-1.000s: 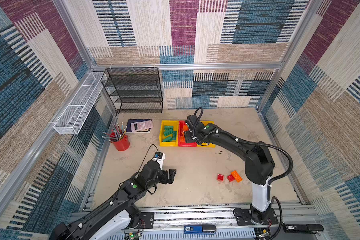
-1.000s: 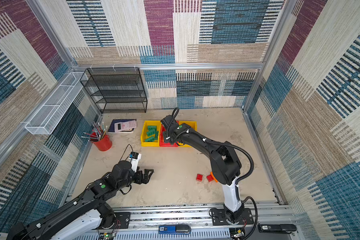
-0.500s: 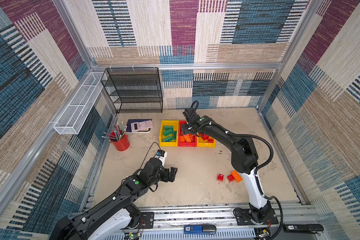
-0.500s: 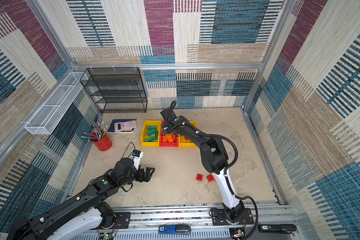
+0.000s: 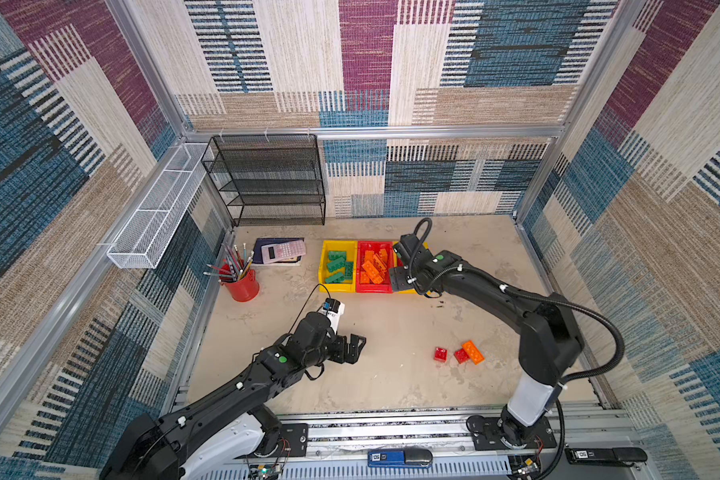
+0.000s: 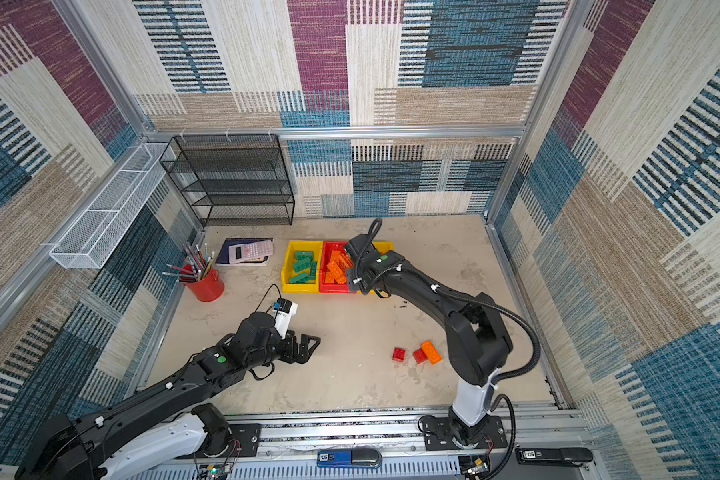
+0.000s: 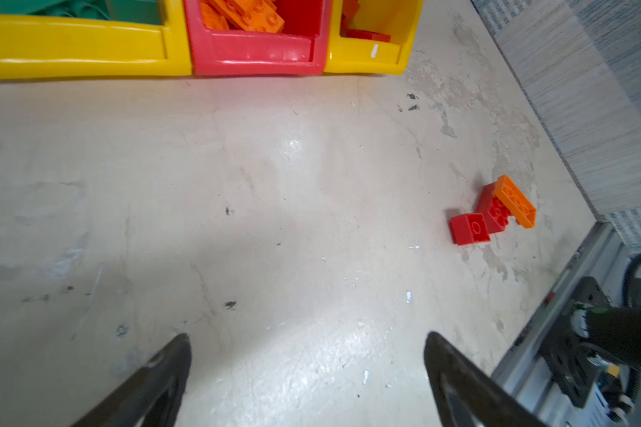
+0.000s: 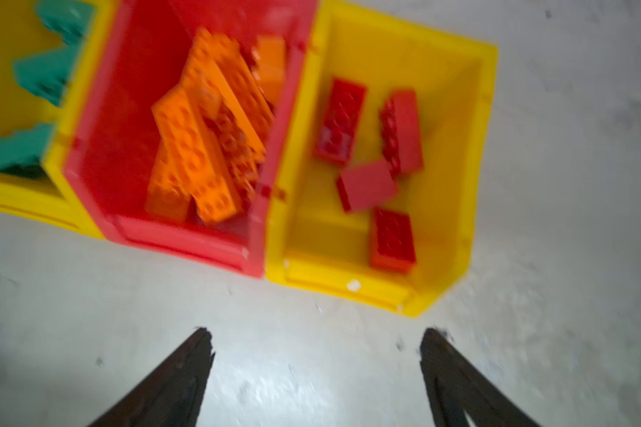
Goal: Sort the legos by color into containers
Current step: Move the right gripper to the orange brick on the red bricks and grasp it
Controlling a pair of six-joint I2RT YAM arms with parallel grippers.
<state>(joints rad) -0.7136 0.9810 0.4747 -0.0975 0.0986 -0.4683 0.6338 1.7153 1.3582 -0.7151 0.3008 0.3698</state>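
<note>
Both jaws stood wide and empty, the right pair beside the containers [image 5: 374, 289]. I judged a drop-off finished; next, grasp the loose legos [image 5: 460, 355].

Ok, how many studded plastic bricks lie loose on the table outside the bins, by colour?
Red studded plastic bricks: 2
Orange studded plastic brick: 1
Total loose: 3
</note>
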